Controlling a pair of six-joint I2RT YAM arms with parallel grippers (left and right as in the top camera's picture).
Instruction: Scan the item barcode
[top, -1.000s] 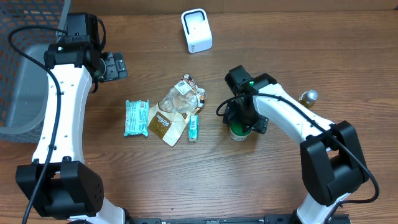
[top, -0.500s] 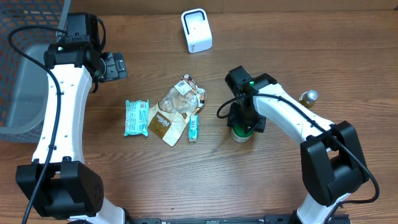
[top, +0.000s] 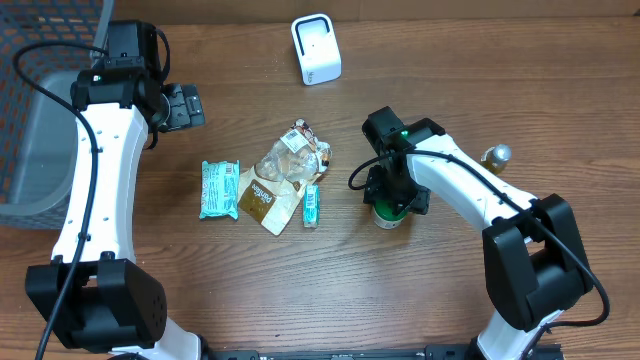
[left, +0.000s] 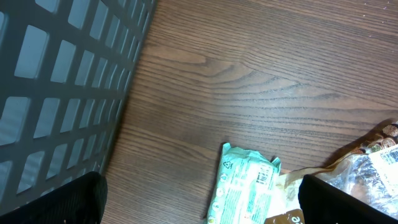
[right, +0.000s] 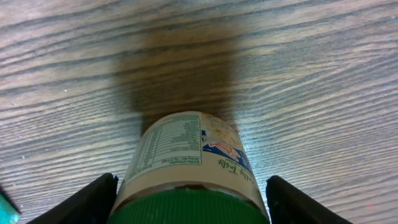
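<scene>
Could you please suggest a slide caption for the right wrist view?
Right gripper straddling an upright green-lidded jar, its nutrition label facing the camera, on the wooden table.

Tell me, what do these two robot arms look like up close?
The left arm and right arm are white tubes between chunky black joints, with a black cable along each. A small green light shows near the right wrist. The left gripper and right gripper are black, with two fingers.
</scene>
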